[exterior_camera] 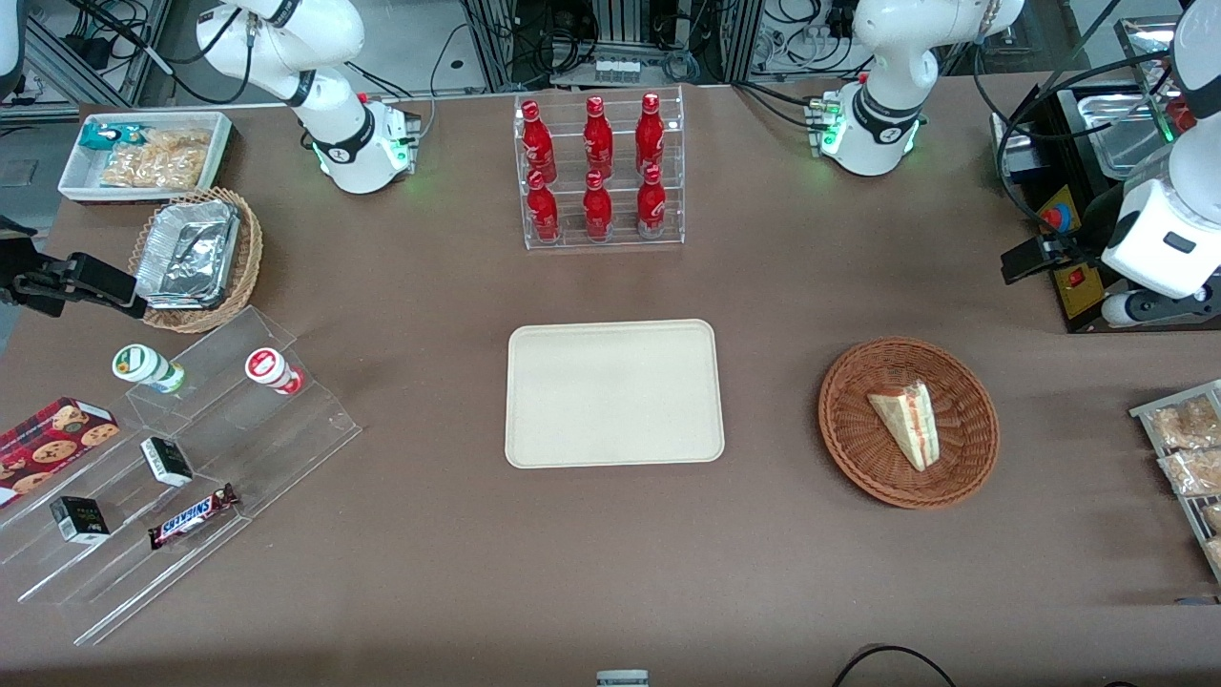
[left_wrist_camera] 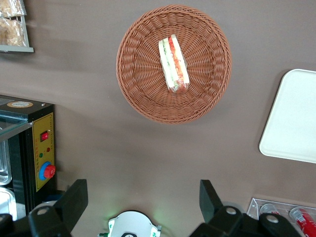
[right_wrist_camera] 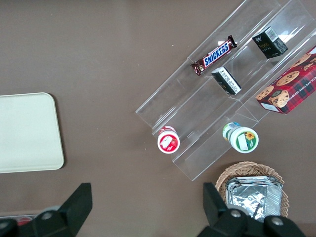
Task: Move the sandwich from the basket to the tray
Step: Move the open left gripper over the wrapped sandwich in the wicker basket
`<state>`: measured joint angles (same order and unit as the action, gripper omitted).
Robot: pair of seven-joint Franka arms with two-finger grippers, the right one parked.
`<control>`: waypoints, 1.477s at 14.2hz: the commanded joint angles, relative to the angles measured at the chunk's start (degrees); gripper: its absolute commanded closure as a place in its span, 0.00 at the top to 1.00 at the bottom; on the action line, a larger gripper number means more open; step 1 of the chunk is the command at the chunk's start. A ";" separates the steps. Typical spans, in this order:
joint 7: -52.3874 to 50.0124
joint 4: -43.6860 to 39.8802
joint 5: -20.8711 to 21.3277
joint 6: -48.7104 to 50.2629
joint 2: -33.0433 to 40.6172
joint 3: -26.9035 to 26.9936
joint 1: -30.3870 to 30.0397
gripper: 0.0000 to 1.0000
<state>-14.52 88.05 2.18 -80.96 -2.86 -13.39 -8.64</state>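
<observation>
The sandwich (exterior_camera: 908,420), a pale bread wedge with red and green filling, lies in the round reddish-brown basket (exterior_camera: 858,458) toward the working arm's end of the table. The cream tray (exterior_camera: 612,393) lies flat and bare at the table's middle, beside the basket. My left gripper (exterior_camera: 1035,260) hangs high above the table, farther from the front camera than the basket, open and empty. In the left wrist view the sandwich (left_wrist_camera: 173,64) shows in the basket (left_wrist_camera: 143,94), well apart from the wide-open gripper (left_wrist_camera: 143,197), with a tray corner (left_wrist_camera: 294,118) beside it.
A black control box (exterior_camera: 1078,277) stands near the gripper. A clear rack of red bottles (exterior_camera: 599,172) stands farther from the front camera than the tray. Snack bags (exterior_camera: 1188,448) lie at the working arm's table end. A stepped acrylic display (exterior_camera: 191,458) and a tan foil-container basket (exterior_camera: 196,258) sit toward the parked arm's end.
</observation>
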 commanded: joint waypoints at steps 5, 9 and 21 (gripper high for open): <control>0.20 -0.60 1.33 0.36 -1.01 1.08 0.03 1.00; -0.95 0.55 1.78 0.10 -8.11 1.17 -1.46 1.00; -18.87 14.60 1.16 -31.87 -20.60 0.73 2.05 1.00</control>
<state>-30.49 101.49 3.32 -108.91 -21.91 -12.75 -7.59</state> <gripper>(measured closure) 0.000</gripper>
